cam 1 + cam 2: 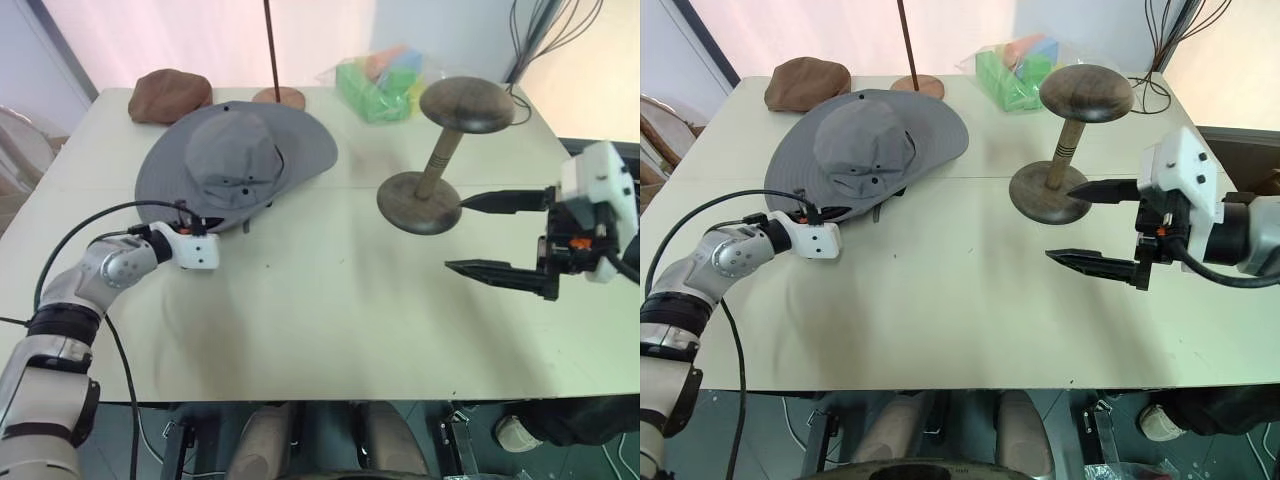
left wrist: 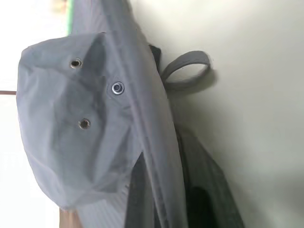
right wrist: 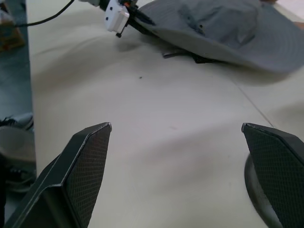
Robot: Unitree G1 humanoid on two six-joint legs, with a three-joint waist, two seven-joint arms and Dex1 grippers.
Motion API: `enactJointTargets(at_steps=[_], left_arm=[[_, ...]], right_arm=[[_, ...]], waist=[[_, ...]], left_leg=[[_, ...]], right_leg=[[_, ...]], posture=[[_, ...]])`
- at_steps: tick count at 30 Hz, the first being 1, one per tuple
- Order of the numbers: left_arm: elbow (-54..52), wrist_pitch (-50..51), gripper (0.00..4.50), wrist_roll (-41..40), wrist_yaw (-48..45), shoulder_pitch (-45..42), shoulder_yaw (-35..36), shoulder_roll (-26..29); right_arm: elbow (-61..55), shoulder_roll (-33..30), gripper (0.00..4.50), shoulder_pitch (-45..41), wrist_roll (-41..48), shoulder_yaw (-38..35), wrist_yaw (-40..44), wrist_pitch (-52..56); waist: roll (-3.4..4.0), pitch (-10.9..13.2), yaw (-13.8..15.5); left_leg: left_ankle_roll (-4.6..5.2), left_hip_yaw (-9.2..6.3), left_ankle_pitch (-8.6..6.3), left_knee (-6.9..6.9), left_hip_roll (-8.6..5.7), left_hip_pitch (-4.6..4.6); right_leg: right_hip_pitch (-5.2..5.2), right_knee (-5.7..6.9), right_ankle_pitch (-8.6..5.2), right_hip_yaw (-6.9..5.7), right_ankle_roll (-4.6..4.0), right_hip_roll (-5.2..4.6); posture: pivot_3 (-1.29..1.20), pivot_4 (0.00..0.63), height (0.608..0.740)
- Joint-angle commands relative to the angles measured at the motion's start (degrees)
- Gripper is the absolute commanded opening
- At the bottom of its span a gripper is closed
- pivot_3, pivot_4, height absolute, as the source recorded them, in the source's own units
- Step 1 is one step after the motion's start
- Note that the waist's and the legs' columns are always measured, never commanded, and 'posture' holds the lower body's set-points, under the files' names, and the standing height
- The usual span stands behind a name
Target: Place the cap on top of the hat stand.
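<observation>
The cap [image 1: 236,160] is seen flat on the worktop [image 1: 330,310] at upper left, its near brim pinched by the left claw [image 1: 196,226]; the hat stand [image 1: 440,155] is at upper right, beside the spread right claw [image 1: 478,236]

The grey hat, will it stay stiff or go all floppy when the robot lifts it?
Probably fairly stiff, though the cap is soft fabric with a dented crown and wavy brim. Pinched at the brim edge by the left gripper, it will likely hold its shape. It looks light, so its cord may dangle.
</observation>
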Motion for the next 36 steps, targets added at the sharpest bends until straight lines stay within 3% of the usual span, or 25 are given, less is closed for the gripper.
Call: enactJointTargets(at_steps=[1, 6, 13, 17, 21, 25, 29, 36], left_arm=[[-2.1, 5.6, 0.03, -11.9, -6.5, -4.7, 5.2, -1.7], [-8.2, 13.9, 0.03, -24.2, -18.0, -15.4, 7.8, -4.3], [-9.5, 12.7, 0.03, -24.5, -20.4, -30.4, 5.6, -10.7], [-6.6, 4.6, 0.03, -20.4, -18.8, -38.0, 2.5, -15.9], [-1.2, -13.7, 0.03, -7.7, -12.5, -42.2, -3.7, -16.5], [4.5, -20.9, 0.03, 5.6, -1.0, -43.9, -8.9, -17.8], [6.2, -21.5, 0.03, 24.7, 16.6, -44.3, -17.5, -16.8], [9.0, -13.1, 0.03, 46.5, 46.3, -48.7, -31.8, -17.7]], right_arm=[[0.2, -1.4, 4.5, 1.0, -1.2, -5.1, 0.7, -1.8], [3.6, -2.1, 4.5, 2.9, -2.8, -11.4, 2.3, -2.9], [11.0, -4.7, 4.5, 2.9, -6.4, -18.2, 3.4, -4.1], [12.8, -4.5, 4.5, 4.3, -7.6, -23.0, 3.4, -2.9], [13.1, -3.3, 4.5, 8.0, -9.9, -28.6, 3.5, -1.8], [11.9, -1.6, 4.5, 11.2, -9.8, -33.8, 3.0, 0.2], [10.4, 0.3, 4.5, 14.7, -10.5, -37.5, 2.7, 1.4], [8.2, 3.0, 4.5, 18.9, -9.6, -40.5, 1.5, 2.6]], waist=[[0.0, 0.0, 0.5], [-0.05, 0.0, 1.0], [-0.1, 0.0, 0.9], [-0.11, 0.0, 0.9], [-0.1, 0.0, 0.8], [-0.1, 0.0, 0.9], [-0.15, 0.1, 0.9], [-0.26, 0.1, 0.9]], left_leg=[[0.01, -0.03, 0.0, 0.14, 0.03, -0.19], [0.09, -0.12, -0.04, 0.59, 0.03, -0.59], [0.27, -0.08, -0.05, 0.65, -0.08, -0.6], [0.27, -0.07, -0.04, 0.63, -0.05, -0.58], [0.28, 0.01, -0.04, 0.59, -0.05, -0.55], [0.28, 0.04, -0.04, 0.58, -0.05, -0.52], [0.29, 0.04, -0.05, 0.62, -0.06, -0.52], [0.3, 0.06, -0.05, 0.61, -0.06, -0.55]], right_leg=[[-0.12, 0.05, 0.01, -0.05, 0.01, 0.03], [-0.29, 0.07, 0.15, -0.12, 0.15, 0.1], [-0.13, -0.15, 0.23, -0.16, 0.29, 0.01], [-0.18, -0.08, 0.23, -0.15, 0.29, 0.06], [-0.19, -0.1, 0.23, -0.06, 0.29, 0.07], [-0.17, -0.08, 0.23, 0.01, 0.31, 0.06], [-0.15, -0.08, 0.26, 0.02, 0.36, 0.05], [-0.2, -0.04, 0.25, -0.01, 0.38, 0.09]], posture=[[0.0, 0.15, 0.735], [0.0, 0.15, 0.735], [0.0, 0.15, 0.735], [0.0, 0.15, 0.735], [0.0, 0.15, 0.735], [0.0, 0.15, 0.735], [0.0, 0.15, 0.735], [0.0, 0.15, 0.735]])
